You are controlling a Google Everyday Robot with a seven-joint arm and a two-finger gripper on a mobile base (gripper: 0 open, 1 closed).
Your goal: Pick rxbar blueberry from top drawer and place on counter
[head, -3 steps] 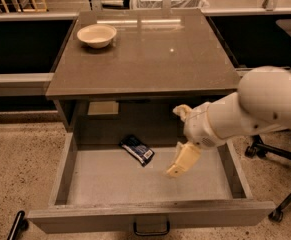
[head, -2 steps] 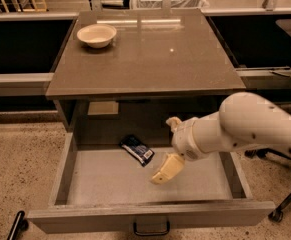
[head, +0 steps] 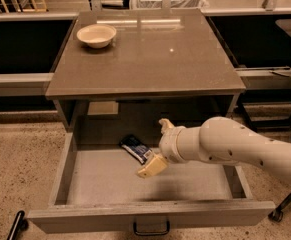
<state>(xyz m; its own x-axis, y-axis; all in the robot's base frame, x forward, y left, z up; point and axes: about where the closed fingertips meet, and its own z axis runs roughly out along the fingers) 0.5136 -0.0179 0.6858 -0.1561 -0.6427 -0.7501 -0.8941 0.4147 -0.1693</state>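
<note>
The rxbar blueberry (head: 134, 146), a dark glossy bar with a white patch, lies flat on the pale floor of the open top drawer (head: 105, 186), near its back. My gripper (head: 154, 148) is inside the drawer at the bar's right end. It is open: one cream finger (head: 151, 167) points down to the left, just right of the bar, and the other (head: 164, 124) sticks up behind. The bar is not held. The brown-grey counter (head: 150, 54) lies above the drawer.
A cream bowl (head: 96, 35) sits at the counter's back left. The drawer's dark pull handle (head: 151, 229) is at the bottom edge. My white arm (head: 235, 146) enters from the right over the drawer's right side. Pale shelf rails run left and right of the cabinet.
My arm and gripper have moved left across the drawer, from its right part to right beside the bar. The bar has not moved.
</note>
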